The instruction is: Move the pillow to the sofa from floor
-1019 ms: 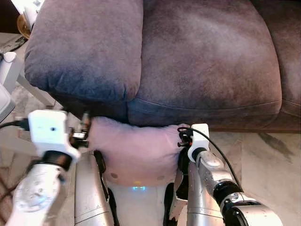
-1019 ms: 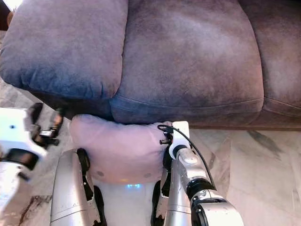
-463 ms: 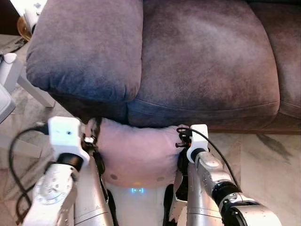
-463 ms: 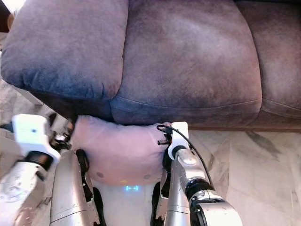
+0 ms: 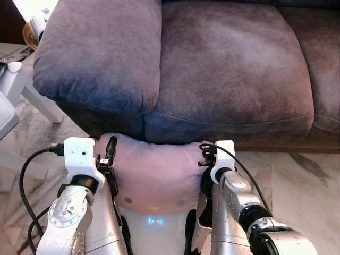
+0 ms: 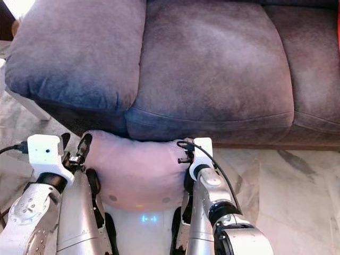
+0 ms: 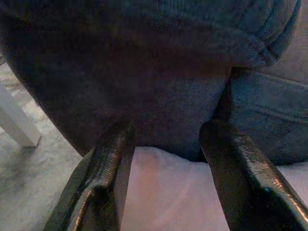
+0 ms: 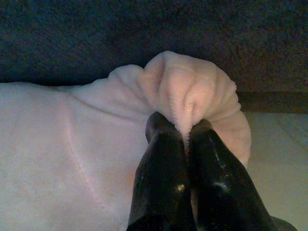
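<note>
A pale pink pillow (image 5: 154, 170) hangs in front of my body, just below the front edge of the dark grey-purple sofa (image 5: 212, 69). My right gripper (image 8: 184, 132) is shut on the pillow's right corner, with the fabric bunched between its fingers (image 8: 161, 163). My left gripper (image 7: 166, 139) is open at the pillow's left edge. Its two black fingers (image 7: 108, 159) straddle the pink fabric (image 7: 168, 192) and point at the sofa's front face. In the eye views the left gripper (image 5: 109, 151) sits against the pillow's upper left corner.
White furniture legs (image 5: 24, 90) stand on the marble floor (image 5: 303, 186) left of the sofa's armrest cushion (image 5: 98, 53). A black cable (image 5: 29, 170) loops from my left wrist. The sofa seat spans the middle and right ahead.
My left arm has swung in from the left to the pillow's left edge. The right gripper has kept its hold on the right corner. The camera shifted slightly.
</note>
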Controlling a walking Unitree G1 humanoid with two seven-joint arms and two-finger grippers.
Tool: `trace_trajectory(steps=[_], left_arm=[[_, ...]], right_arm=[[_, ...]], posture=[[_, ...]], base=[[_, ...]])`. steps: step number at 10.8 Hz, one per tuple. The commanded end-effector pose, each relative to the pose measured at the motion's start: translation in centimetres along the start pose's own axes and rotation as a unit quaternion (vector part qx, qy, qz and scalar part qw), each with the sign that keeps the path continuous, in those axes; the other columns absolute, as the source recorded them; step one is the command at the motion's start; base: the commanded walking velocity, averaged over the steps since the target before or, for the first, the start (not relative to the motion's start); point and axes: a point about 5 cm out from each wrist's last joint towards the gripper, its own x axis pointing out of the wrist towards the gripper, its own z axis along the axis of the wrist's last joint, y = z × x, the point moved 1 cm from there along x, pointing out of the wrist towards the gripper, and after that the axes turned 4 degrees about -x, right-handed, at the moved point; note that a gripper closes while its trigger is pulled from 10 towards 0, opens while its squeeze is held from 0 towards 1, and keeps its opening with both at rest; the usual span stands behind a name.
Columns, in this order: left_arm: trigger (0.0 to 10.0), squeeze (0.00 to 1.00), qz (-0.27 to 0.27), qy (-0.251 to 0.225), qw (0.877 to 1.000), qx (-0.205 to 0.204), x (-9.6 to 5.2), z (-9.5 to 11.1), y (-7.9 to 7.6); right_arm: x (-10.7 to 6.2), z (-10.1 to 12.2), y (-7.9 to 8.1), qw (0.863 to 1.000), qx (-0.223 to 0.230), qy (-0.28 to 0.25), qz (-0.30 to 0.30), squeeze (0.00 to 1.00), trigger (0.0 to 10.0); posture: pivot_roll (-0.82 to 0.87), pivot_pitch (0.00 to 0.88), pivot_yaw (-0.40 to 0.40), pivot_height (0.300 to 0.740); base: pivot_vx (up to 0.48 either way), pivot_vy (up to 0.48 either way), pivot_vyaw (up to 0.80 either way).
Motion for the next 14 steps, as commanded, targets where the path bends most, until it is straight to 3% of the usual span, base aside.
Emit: trace_trajectory(steps=[1,5,10,14], left_arm=[[10.0,0.0,-0.004,0.008,1.0,0.004,-0.1,-0.4,-0.2],[10.0,0.0,-0.006,-0.014,1.0,0.005,0.1,0.0,-0.3],[10.0,0.0,-0.015,-0.037,0.999,-0.006,0.2,0.5,-0.6],[10.0,0.0,-0.009,-0.038,0.999,0.006,0.4,0.6,-0.5]], right_arm=[[-0.4,-1.1,-0.8,1.0,0.016,0.016,-0.018,0.0,10.0],[-0.3,-1.0,-0.7,0.999,0.019,0.016,-0.02,0.0,10.0],[-0.3,-0.9,-0.9,0.999,0.018,0.016,-0.021,0.0,10.0],[-0.2,-0.8,-0.8,1.0,0.017,0.016,-0.021,0.0,10.0]], posture=[[0.19,0.23,-0.087,0.463],[0.19,0.228,-0.087,0.463],[0.2,0.217,-0.09,0.463],[0.2,0.213,-0.091,0.463]], base=[[0.0,0.0,0.0],[-0.06,0.0,0.0],[-0.363,0.0,0.0],[0.0,0.0,0.0]])
